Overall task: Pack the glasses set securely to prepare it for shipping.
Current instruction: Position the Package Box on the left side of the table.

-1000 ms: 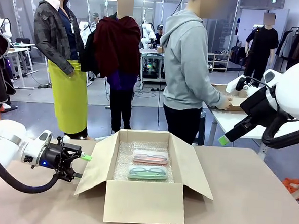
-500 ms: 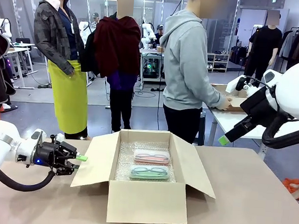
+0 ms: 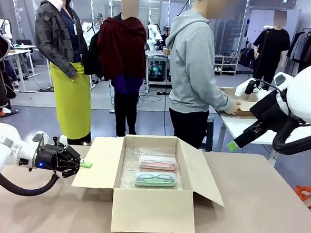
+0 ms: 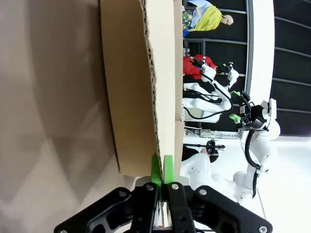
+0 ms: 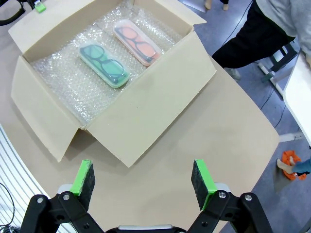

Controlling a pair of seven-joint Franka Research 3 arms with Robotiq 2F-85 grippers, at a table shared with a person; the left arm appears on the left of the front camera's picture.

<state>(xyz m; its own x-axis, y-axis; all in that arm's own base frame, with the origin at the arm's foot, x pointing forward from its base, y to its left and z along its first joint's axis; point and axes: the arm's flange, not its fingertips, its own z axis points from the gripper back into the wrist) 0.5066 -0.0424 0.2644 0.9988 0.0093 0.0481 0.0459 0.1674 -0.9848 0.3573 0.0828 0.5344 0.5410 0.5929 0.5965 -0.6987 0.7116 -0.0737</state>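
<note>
An open cardboard box (image 3: 152, 210) stands mid-table, lined with bubble wrap (image 3: 130, 170). Inside lie the glasses set: a pink case (image 3: 157, 162) farther back and a mint green case (image 3: 155, 179) nearer me, side by side and flat. The right wrist view looks down on the same pink case (image 5: 137, 44) and green case (image 5: 104, 65). My left gripper (image 3: 84, 165) is shut on the outer edge of the box's left flap (image 3: 97, 163); in the left wrist view its green pads (image 4: 156, 170) pinch the corrugated flap edge (image 4: 146, 97). My right gripper (image 5: 142, 179) hangs open, high above the table's right side.
The box's right flap (image 3: 207, 175) and front flap (image 5: 146, 114) are spread outward. A person in a grey hoodie (image 3: 193, 66) stands beyond the far edge, turned toward another table (image 3: 250, 125). The tan tabletop (image 3: 266, 208) stretches to the right of the box.
My left gripper closed on the left flap and drew it slightly upward. The right arm has not moved.
</note>
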